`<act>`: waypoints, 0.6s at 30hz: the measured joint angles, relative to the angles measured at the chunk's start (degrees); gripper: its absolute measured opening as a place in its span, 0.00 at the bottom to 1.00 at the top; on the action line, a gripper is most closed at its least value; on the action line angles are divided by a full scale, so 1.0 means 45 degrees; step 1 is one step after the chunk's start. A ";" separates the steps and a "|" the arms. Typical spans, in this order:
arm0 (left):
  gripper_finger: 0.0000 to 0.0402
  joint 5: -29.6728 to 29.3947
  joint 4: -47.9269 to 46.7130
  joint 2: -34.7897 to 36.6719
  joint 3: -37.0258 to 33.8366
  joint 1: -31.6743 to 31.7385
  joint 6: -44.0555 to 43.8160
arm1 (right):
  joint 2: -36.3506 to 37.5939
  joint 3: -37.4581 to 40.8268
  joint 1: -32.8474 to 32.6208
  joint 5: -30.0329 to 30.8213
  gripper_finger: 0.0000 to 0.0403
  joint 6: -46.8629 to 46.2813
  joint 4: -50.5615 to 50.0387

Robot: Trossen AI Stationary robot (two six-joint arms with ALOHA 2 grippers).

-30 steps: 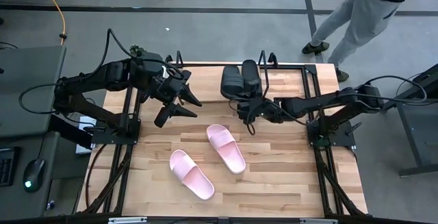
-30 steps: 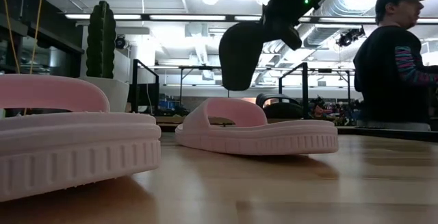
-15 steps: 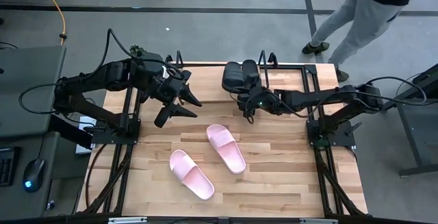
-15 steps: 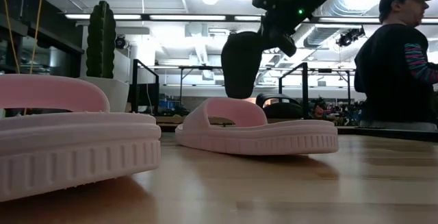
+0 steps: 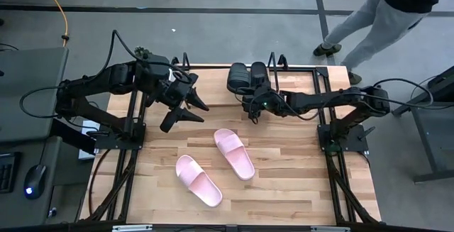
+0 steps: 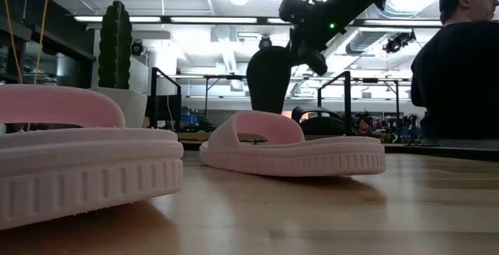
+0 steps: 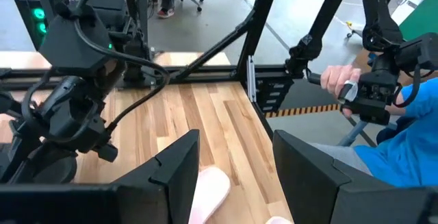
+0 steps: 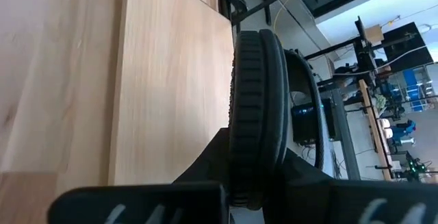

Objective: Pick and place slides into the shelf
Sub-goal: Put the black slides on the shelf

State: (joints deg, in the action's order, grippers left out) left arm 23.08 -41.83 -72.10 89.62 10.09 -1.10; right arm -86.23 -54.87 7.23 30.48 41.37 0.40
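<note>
My right gripper is shut on a black slide, which hangs over the shelf at the table's far middle. The low view shows this slide hanging clear above the wood. A second black slide lies with its sole on the shelf. Two pink slides lie sole-down on the table's middle, and they fill the foreground in the low view. My left gripper hovers open over the table's left part, with nothing between its fingers. My right gripper pinches the black slide's upper end between its two fingers, and the ribbed sole edge stands between them. The fingers come slanting down from the table's right side. The slide hangs below them, its free end down, clear of the table.
A cactus in a white pot stands beyond the table's far left. A person stands past the far right corner. Black frame rails run along both sides of the table. Bare wood lies near the front edge.
My right gripper has carried the black slide toward the table's far edge and a little to the left, sinking slightly. The slide still hangs clear of the table.
</note>
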 joint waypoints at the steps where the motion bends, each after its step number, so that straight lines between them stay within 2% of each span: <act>1: 0.43 -0.0042 -0.0083 0.0000 0.0000 0.0000 0.0003 | -0.0096 0.0000 0.0056 -0.0125 0.04 0.0016 0.0044; 10: 0.43 -0.0046 -0.0178 0.0000 0.0000 0.0000 0.0003 | -0.0975 0.0000 0.0481 -0.0352 0.04 0.0014 0.0227; 18: 0.43 -0.0046 -0.0178 0.0000 0.0000 0.0000 0.0003 | -0.1037 0.0000 0.0824 -0.0447 0.04 0.0117 0.0167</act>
State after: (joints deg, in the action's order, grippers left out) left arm 22.87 -42.63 -72.10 89.62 10.09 -1.08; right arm -90.89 -54.87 10.94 28.47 41.90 1.15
